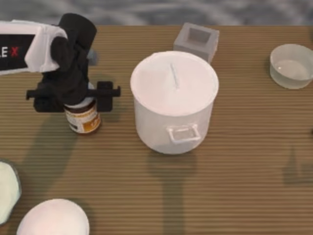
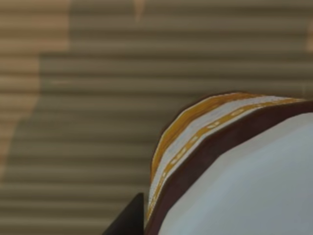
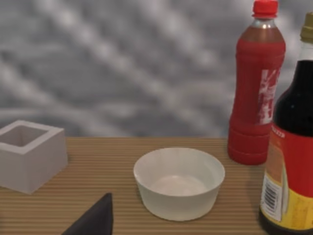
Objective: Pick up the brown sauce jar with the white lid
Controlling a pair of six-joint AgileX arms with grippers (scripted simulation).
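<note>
The brown sauce jar [image 1: 84,120] stands upright at the table's left, showing a white and orange label. My left gripper [image 1: 74,94] is right above it, covers its lid from above, and is shut on it. In the left wrist view the jar [image 2: 234,161] fills the lower right of the picture with its white lid and brown rim, and one dark fingertip [image 2: 129,220] lies against the label. My right gripper [image 3: 151,230] is parked off the top view's right side and open, with nothing held. One of its fingertips [image 3: 95,218] shows.
A large white pot [image 1: 173,103] with a lid stands right of the jar. Behind it is a grey open box [image 1: 196,40], and a white bowl [image 1: 292,66] at far right. Two white dishes [image 1: 54,218] lie front left. A red bottle [image 3: 257,93] and a dark bottle [image 3: 293,147] stand near the bowl.
</note>
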